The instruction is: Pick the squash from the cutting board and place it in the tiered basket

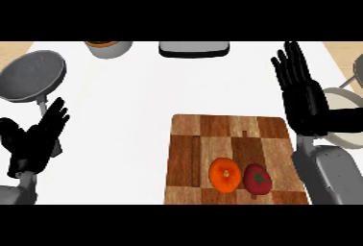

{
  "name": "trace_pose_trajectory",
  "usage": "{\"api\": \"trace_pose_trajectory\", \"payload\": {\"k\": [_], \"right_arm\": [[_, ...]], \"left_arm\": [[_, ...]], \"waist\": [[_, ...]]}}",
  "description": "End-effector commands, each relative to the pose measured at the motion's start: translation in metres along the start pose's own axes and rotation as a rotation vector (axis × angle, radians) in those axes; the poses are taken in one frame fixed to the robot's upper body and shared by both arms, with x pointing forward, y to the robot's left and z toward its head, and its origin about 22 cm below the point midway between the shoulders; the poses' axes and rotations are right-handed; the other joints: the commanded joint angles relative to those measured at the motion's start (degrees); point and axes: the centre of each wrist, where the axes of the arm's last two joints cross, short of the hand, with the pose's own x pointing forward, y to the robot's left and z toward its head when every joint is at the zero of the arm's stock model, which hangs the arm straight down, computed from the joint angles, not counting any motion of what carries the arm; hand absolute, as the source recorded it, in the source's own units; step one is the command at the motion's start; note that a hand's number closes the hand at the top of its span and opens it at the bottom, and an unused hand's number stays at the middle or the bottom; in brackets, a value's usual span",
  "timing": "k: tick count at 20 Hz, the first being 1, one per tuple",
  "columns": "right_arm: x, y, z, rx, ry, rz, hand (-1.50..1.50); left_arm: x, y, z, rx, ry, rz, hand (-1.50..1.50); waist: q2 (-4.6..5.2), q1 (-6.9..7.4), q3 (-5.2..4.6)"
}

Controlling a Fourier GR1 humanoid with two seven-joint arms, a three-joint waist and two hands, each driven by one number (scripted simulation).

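An orange squash (224, 174) lies on the wooden cutting board (212, 134), near its front edge. A red tomato (257, 178) sits right beside it, to the right. My right hand (303, 96) is raised open to the right of the board, fingers straight and pointing away, well beyond the squash. My left hand (37, 137) rests open at the left edge, far from the board. A grey tiered basket (349, 117) shows partly at the right edge, behind my right hand.
A grey pan (32, 76) lies at the back left. A grey bowl with orange contents (108, 48) and a grey tray-like object (195, 49) stand along the back edge. The white counter (120, 144) stretches between my left hand and the board.
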Motion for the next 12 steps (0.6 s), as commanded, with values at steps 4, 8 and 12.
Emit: {"api": "trace_pose_trajectory", "payload": {"k": [4, 8, 12], "right_arm": [[-0.071, -0.003, 0.093, -0.136, 0.134, -0.441, 1.5], [-0.073, 0.012, 0.116, -0.267, -0.077, -0.677, 1.5], [-0.103, 0.016, 0.184, -0.387, 0.125, -0.122, -1.5]], "left_arm": [[-0.017, 0.032, 0.011, 0.062, 0.052, -0.08, 0.0], [-0.045, 0.031, 0.025, 0.039, 0.119, -0.071, 0.0], [-0.052, 0.031, 0.028, 0.037, 0.108, -0.095, 0.0]], "waist": [[2.55, -0.48, -0.04], [1.96, -0.63, 0.01], [2.13, -0.42, -0.73]]}}
